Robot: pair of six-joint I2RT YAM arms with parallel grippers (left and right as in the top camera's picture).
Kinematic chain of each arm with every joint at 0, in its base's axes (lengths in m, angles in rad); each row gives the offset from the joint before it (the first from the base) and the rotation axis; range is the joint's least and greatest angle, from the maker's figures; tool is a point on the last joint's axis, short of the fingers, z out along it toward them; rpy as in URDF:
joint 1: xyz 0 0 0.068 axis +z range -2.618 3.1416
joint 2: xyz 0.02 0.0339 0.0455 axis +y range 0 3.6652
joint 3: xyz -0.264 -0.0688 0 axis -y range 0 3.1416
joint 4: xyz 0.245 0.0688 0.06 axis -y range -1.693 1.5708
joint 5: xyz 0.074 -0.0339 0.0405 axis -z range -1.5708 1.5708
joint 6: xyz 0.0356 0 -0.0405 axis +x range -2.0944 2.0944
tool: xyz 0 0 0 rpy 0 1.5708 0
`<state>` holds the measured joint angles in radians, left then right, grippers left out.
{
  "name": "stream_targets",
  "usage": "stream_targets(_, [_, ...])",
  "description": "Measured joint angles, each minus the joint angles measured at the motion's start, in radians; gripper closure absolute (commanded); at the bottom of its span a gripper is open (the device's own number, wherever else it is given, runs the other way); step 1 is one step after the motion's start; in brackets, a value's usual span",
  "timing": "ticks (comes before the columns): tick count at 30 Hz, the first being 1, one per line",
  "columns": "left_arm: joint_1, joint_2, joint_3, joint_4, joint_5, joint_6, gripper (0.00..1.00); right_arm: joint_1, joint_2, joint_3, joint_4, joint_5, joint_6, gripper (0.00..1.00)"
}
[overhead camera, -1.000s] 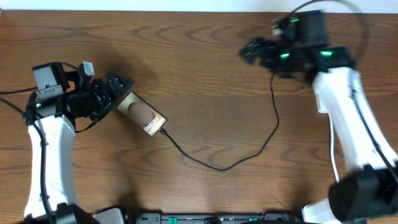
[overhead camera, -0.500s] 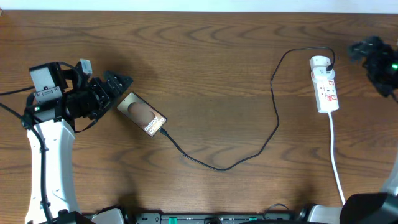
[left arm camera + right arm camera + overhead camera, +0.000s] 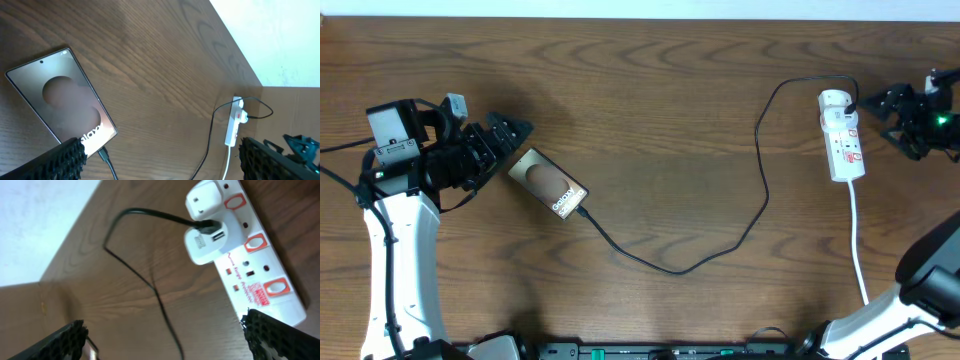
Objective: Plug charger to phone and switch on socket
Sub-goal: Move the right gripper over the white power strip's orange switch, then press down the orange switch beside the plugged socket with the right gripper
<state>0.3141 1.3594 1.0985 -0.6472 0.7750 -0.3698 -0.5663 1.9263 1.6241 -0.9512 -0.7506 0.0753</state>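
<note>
Overhead, left gripper [image 3: 513, 145] and right gripper [image 3: 886, 118] agape, empty: may shove socket [image 3: 842, 135] sideways, missing switch [image 3: 255, 242], tugging charger [image 3: 761, 190].

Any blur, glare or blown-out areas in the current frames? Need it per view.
Overhead: sharp and evenly lit, with only a faint shadow at the upper left of the brown wooden table. Left wrist: the glossy brown-bronze phone carries a sheen, and the pale wall at top right is washed out. Right wrist: softest view, with the white power strip and thin black charger cable slightly smeared and the red print illegible.
</note>
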Motion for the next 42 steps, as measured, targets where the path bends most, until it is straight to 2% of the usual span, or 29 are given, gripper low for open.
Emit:
stream_targets(6, [0.0,0.0,0.0,0.0,0.0,0.0,0.07,0.003,0.079,0.047,0.071,0.018,-0.046,0.01])
stream_targets(21, [0.0,0.0,0.0,0.0,0.0,0.0,0.06,0.099,0.114,0.053,0.192,0.168,-0.072,0.01])
stream_targets(42, [0.0,0.0,0.0,0.0,0.0,0.0,0.06,0.112,0.233,0.057,0.217,0.227,-0.026,0.01])
